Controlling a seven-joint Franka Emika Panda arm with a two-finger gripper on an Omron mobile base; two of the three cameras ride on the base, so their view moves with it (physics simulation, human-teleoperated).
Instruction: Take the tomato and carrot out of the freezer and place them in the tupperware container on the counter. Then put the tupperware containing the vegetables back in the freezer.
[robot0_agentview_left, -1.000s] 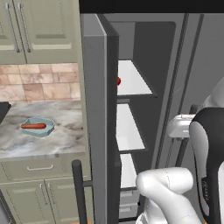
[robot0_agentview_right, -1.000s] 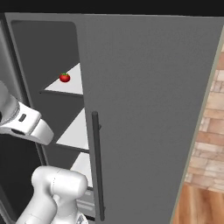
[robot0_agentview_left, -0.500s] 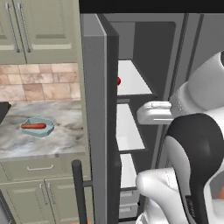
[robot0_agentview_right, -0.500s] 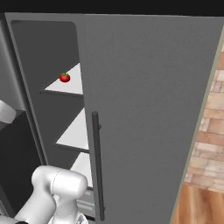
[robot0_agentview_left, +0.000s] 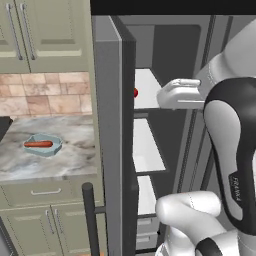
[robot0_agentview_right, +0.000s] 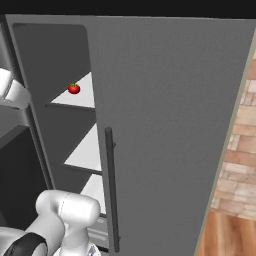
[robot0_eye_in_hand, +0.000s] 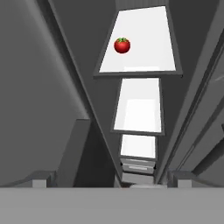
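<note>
Hand view first: the gripper (robot0_eye_in_hand: 109, 179) sits at 6 o'clock with its two dark finger tips (robot0_eye_in_hand: 43, 178) spread as wide as they go, nothing between them. Beyond them the open freezer (robot0_eye_in_hand: 52, 100) runs up the frame, drawers (robot0_eye_in_hand: 138, 166) farthest, then white shelves stacked toward 12 o'clock. On the nearest shelf (robot0_eye_in_hand: 148, 43) the tomato (robot0_eye_in_hand: 122, 45) rests at about 12 o'clock, near that shelf's left edge (green top visible).

Left base view: the white arm (robot0_agentview_left: 225, 150) rises at 4 o'clock, its hand reaching level into the freezer at about 2 o'clock, beside the upper shelf. A sliver of the tomato shows red just past the door's edge near centre. At 9 o'clock, on the marble counter (robot0_agentview_left: 70, 155), stands the tupperware container (robot0_agentview_left: 43, 145) with the carrot (robot0_agentview_left: 38, 144) lying inside it, well apart from the freezer.

Right base view: the freezer's right door (robot0_agentview_right: 170, 125) with its long bar handle (robot0_agentview_right: 111, 190) is nearest, and past it the tomato lies at 10 o'clock on the upper shelf.
</note>
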